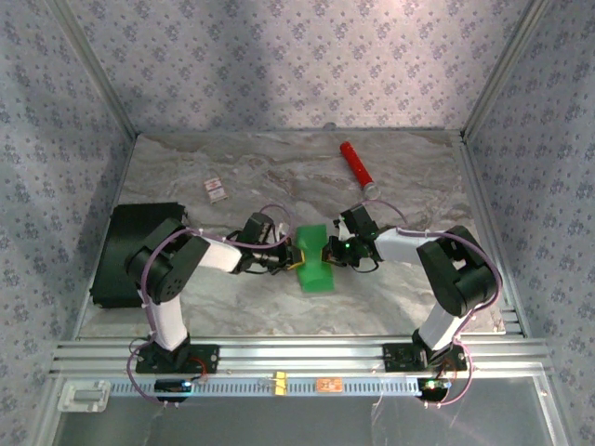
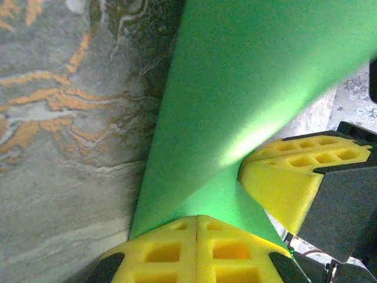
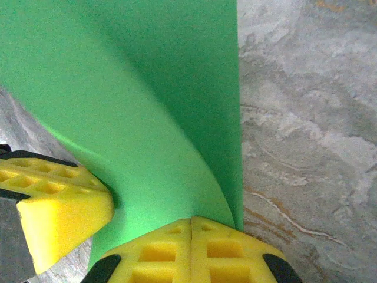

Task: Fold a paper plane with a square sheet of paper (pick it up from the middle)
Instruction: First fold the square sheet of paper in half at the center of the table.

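The left pincer [image 1: 296, 256] is pressing its yellow pads [image 2: 182, 236] together on one side edge of the green sheet of paper [image 1: 314, 262]. The right pincer [image 1: 337, 249] is pinching the opposite edge the same way, its jaws showing no gap. The sheet is hanging bowed between the two, over the middle of the desk [image 1: 279, 177], nearer its front edge than its back. Its lower end is possibly brushing the desk; the top view is leaving that unclear.

1 green sheet [image 1: 316, 274], 1 red cylinder [image 1: 357, 165], 1 box [image 1: 125, 251], maybe 1 card [image 1: 216, 190]
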Motion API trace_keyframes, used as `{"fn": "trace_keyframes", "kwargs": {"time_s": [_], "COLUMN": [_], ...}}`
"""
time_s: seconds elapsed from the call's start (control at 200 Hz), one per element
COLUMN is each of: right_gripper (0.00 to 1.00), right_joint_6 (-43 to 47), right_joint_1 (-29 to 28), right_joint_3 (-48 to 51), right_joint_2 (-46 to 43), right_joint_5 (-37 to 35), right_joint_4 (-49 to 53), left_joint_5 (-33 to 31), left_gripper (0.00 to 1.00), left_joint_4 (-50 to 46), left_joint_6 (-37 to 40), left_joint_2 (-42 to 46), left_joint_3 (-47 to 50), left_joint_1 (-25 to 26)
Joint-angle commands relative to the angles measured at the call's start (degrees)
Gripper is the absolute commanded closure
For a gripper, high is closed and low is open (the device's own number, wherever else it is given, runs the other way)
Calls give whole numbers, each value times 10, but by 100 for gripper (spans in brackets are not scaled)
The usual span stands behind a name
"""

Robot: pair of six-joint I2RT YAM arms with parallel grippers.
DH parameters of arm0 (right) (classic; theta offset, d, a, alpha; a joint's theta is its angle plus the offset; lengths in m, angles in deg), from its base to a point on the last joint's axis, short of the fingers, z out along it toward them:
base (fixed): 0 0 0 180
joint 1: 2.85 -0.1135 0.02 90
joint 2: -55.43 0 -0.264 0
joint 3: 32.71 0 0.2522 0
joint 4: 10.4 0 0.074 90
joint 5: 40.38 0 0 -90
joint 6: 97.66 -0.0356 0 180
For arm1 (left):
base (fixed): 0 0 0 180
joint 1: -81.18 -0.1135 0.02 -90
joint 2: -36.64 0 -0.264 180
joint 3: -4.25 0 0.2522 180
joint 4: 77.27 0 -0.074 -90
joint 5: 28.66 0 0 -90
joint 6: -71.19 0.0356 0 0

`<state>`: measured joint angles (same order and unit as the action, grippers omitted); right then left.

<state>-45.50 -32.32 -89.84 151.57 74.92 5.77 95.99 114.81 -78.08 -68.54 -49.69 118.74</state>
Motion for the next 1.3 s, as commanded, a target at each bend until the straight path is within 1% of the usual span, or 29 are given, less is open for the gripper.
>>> {"fn": "trace_keyframes", "kwargs": {"time_s": [0.0, 0.14, 0.235, 0.47, 0.74, 0.874, 1.019, 1.214, 1.294], "right_gripper": [98, 98, 98, 98, 98, 99, 98, 98, 98], "right_joint_6": [10, 12, 12, 12, 12, 12, 9, 12, 12], "right_joint_1": [2, 2, 1, 1, 1, 0, 0, 0, 0], "right_joint_3": [17, 14, 14, 13, 15, 17, 16, 12, 10], "right_joint_2": [29, 29, 28, 29, 33, 32, 33, 33, 34], "right_joint_5": [-43, -44, -45, -46, -43, -43, -44, -44, -44], "right_joint_4": [41, 44, 44, 44, 40, 39, 37, 42, 44], "left_joint_5": [-36, -40, -38, -6, -22, -41, -47, -43, -37], "left_gripper": [100, 100, 100, 99, 99, 99, 99, 98, 98], "left_joint_4": [-55, -90, -106, -92, -111, -158, -174, -212, -224], "left_joint_6": [18, 20, 23, 19, 36, 64, 68, 82, 88], "left_joint_2": [1, 42, 52, 18, -12, -25, -29, -10, -14], "left_joint_3": [22, -5, -28, -63, -73, -74, -75, -123, -145], "left_joint_1": [1, -2, -5, -14, -27, -28, -28, -28, -28]}}
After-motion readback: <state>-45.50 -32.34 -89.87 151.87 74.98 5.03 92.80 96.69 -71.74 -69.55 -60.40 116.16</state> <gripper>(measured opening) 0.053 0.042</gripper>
